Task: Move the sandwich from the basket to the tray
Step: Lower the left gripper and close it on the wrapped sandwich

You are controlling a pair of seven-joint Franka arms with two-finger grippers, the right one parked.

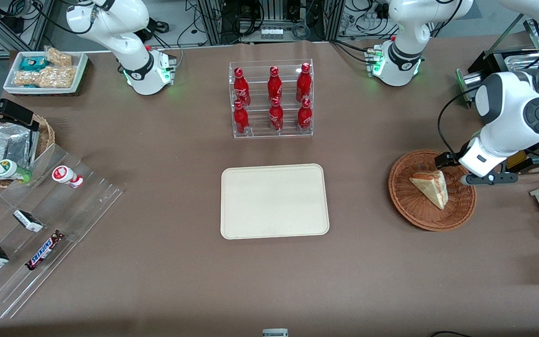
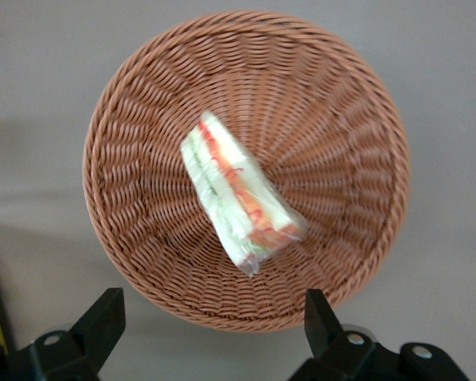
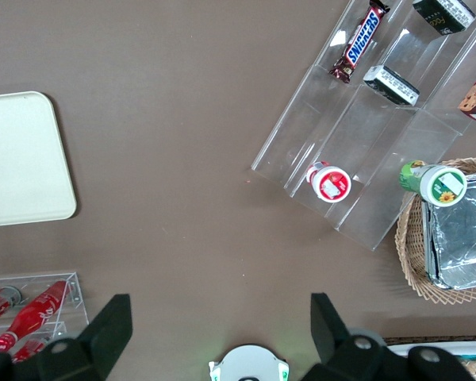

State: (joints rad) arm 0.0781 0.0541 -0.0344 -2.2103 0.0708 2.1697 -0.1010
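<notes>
Tray sits bare mid-bench, flat and unobstructed, so we read it as the ready drop spot. Well apart from it, toward the working arm's end of the bench, basket holds the sandwich, which lies on its side near the basket's middle, cut edge with red and green layers up in the wrist view. Gripper hovers above the basket's rim, jaws spread wide with nothing between them. We judge it is lining up to descend; grasp not yet made.
</notes>
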